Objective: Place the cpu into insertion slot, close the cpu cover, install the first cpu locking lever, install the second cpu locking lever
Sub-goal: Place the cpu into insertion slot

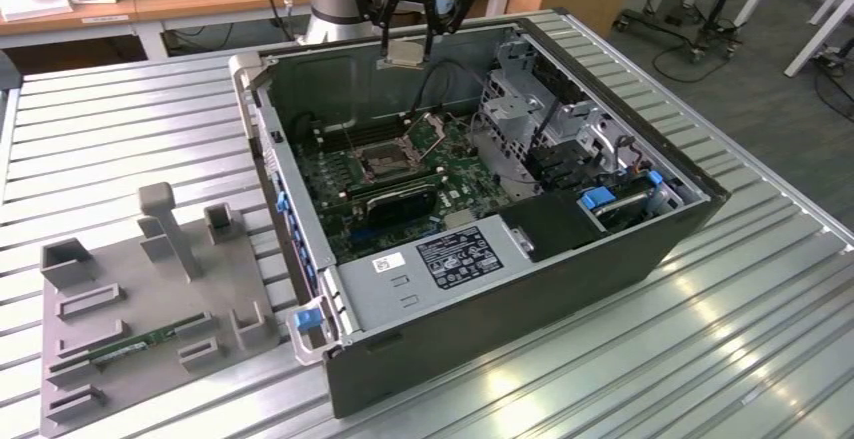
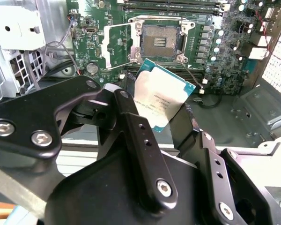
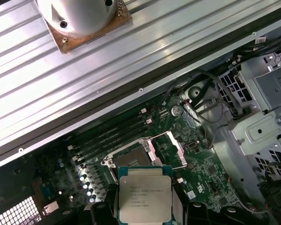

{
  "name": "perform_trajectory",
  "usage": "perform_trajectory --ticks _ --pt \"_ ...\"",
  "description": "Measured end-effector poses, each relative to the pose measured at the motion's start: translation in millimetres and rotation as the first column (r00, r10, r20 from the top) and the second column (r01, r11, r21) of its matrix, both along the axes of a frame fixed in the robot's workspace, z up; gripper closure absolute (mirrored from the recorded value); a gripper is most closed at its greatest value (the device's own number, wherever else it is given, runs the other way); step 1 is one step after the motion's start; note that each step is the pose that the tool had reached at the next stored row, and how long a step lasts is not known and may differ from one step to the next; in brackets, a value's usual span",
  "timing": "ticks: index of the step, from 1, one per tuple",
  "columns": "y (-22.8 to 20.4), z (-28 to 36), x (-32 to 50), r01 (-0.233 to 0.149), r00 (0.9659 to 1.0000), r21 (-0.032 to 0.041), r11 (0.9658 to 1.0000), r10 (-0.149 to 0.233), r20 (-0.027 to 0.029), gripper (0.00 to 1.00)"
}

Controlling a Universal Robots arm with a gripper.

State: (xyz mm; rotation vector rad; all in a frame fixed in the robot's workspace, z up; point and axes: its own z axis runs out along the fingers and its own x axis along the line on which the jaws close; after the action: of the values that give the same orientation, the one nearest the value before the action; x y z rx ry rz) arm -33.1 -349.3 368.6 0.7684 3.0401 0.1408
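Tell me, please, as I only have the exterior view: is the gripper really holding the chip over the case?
Observer: Yes. In both wrist views the gripper pinches the chip by two opposite edges, with its metal face showing.
Operator: Is the socket free?
Observer: In the second wrist view the socket is empty, and its contact field is bare.
Operator: And the cover?
Observer: The cover is swung open beside the socket, off the opening.
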Motion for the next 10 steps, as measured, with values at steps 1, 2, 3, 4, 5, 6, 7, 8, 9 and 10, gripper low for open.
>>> perform_trajectory --ticks 1,2,3,4,5,6,7,8,9,10 --pt "0.0 0.0 0.0 0.007 1.0000 0.0000 1.0000 -0.007 0.0000 0.46" --pt "0.0 0.0 0.0 0.015 0.9999 0.0000 0.9999 -0.015 0.0000 0.46" --pt "0.0 0.0 0.0 0.021 0.9998 -0.0001 0.9998 -0.021 -0.0001 0.46" --pt "0.0 -0.1 0.0 0.023 0.9997 0.0000 0.9997 -0.023 -0.0001 0.46" --pt "0.0 0.0 0.0 0.023 0.9997 0.0000 0.9997 -0.023 0.0000 0.46" --pt "0.0 0.0 0.0 0.023 0.9997 0.0000 0.9997 -0.023 0.0000 0.46" --pt "0.0 -0.1 0.0 0.024 0.9997 0.0000 0.9997 -0.024 0.0000 0.46" --pt "0.0 -0.1 0.0 0.024 0.9997 0.0000 0.9997 -0.024 0.0000 0.46" --pt "0.0 -0.1 0.0 0.024 0.9997 0.0000 0.9997 -0.024 0.0000 0.46" --pt "0.0 -0.1 0.0 0.024 0.9997 0.0000 0.9997 -0.024 0.0000 0.46"
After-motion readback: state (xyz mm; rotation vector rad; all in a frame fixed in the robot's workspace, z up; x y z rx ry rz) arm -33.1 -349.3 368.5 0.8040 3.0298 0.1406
